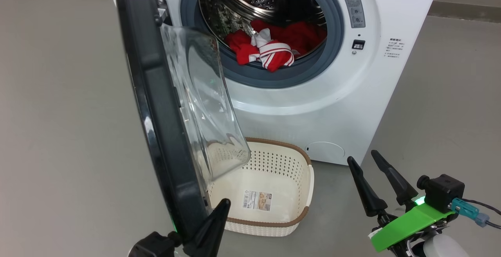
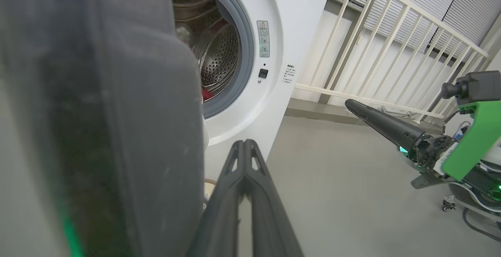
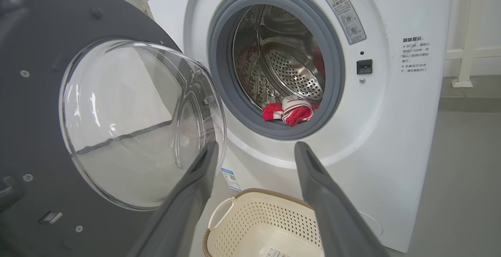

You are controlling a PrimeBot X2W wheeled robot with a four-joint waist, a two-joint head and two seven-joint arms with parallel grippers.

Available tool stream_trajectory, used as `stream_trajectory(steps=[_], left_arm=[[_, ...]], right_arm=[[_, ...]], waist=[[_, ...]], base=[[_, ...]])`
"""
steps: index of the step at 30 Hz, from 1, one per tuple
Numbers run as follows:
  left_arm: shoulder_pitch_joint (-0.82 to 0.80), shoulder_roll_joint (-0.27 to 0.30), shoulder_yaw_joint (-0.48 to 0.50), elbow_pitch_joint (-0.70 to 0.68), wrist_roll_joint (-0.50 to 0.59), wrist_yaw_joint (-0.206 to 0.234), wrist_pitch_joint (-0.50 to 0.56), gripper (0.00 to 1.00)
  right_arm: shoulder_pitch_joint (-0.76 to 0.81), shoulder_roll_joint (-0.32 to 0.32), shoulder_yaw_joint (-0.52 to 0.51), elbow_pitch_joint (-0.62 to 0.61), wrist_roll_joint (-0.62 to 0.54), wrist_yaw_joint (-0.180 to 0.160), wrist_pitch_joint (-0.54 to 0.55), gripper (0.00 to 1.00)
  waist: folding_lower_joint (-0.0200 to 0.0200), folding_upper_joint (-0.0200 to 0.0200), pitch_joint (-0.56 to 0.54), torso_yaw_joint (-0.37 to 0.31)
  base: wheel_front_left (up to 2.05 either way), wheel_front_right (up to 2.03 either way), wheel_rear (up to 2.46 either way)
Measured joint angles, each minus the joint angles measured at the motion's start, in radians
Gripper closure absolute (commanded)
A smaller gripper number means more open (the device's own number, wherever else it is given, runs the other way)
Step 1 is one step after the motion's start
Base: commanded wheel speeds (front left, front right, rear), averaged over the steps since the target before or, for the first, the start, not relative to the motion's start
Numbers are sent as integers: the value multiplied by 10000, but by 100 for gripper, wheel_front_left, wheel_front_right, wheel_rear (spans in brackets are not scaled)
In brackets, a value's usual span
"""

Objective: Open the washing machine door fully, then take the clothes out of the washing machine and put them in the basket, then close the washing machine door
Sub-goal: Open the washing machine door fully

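Opening step, likely: left gripper (image 1: 224,206), jaws pressed together, at the black-rimmed round glass door (image 1: 156,104) edge. Right gripper (image 1: 362,157), jaws spread, should next fetch the red fabric clothes (image 1: 274,51).

The washing machine door (image 1: 156,104) hides the left side of the basket (image 1: 282,163), and the door's top is cut off. In the left wrist view the door is a big dark blur. The small writing (image 1: 394,47) on the washing machine (image 1: 352,104) is too tiny to read.
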Motion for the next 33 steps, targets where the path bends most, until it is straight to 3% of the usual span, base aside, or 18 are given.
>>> stream_trajectory(steps=[17,33], left_arm=[[-9,12,230,180,-196,136,-140,100],[-14,424,1147,249,-424,767,-165,100]], right_arm=[[0,48,-29,13,0,0,0,0],[0,138,-119,27,0,0,0,0]], waist=[[0,1,42,309],[0,0,120,801]], base=[[0,0,0],[0,0,0]])
